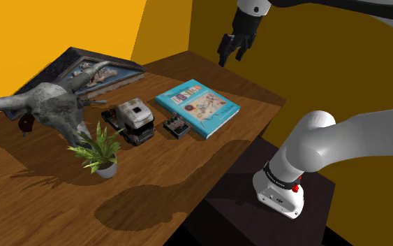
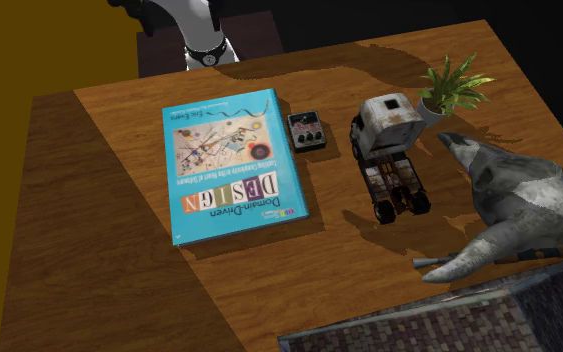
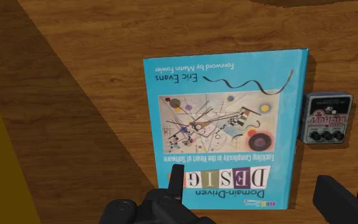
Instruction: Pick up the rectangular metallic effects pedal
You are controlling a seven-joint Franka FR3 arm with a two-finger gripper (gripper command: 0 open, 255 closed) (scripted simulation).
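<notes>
The jaws stand spread with nothing between them. The gripper [image 1: 230, 50] hangs well above the table [image 1: 41, 203]. You find the pedal [image 3: 325, 118] lying flat on the wood, just beside the blue book [image 3: 225, 121], between it and the toy truck [image 2: 387, 150]. Past the truck, a pale pot [image 1: 107, 170] holds a green plant [image 1: 98, 143].

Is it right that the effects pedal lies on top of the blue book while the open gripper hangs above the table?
Not quite: the second exterior view shows the effects pedal on the table beside the blue book, between it and the toy truck. The open gripper does hang above the table.
</notes>
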